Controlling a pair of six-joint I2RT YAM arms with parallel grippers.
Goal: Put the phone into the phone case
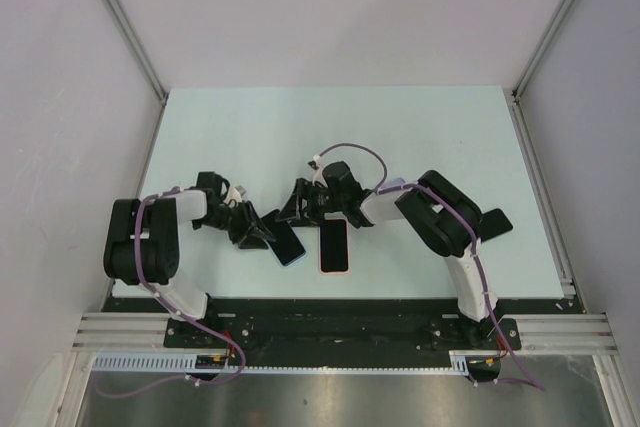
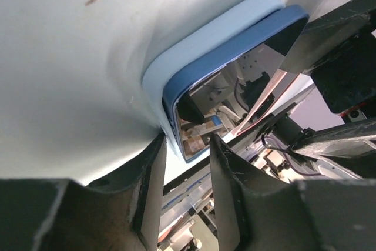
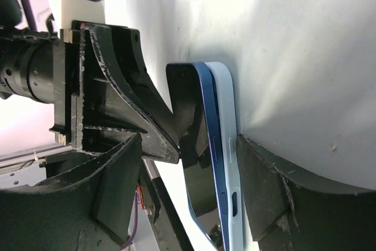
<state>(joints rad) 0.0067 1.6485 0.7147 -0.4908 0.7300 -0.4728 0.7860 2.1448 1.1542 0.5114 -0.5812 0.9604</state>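
A dark blue phone (image 1: 288,245) lies screen-up on top of a light blue case (image 2: 194,45), near the table's front edge. Its side buttons (image 3: 212,139) sit just above the case's wall (image 3: 228,127), so the phone rests on the case rather than sunk into it. My left gripper (image 2: 188,142) is open, with the phone's corner just past its fingertips. My right gripper (image 3: 191,142) is open and straddles the phone and case; the case leans against one finger (image 3: 267,180). A left finger (image 3: 147,127) reaches onto the phone's screen.
A second phone with a pink rim (image 1: 333,245) lies flat just right of the blue one, below the right gripper (image 1: 298,209). The two grippers are close together, the left gripper (image 1: 258,232) on the other side of the phone. The table's front rail (image 1: 340,299) runs close behind.
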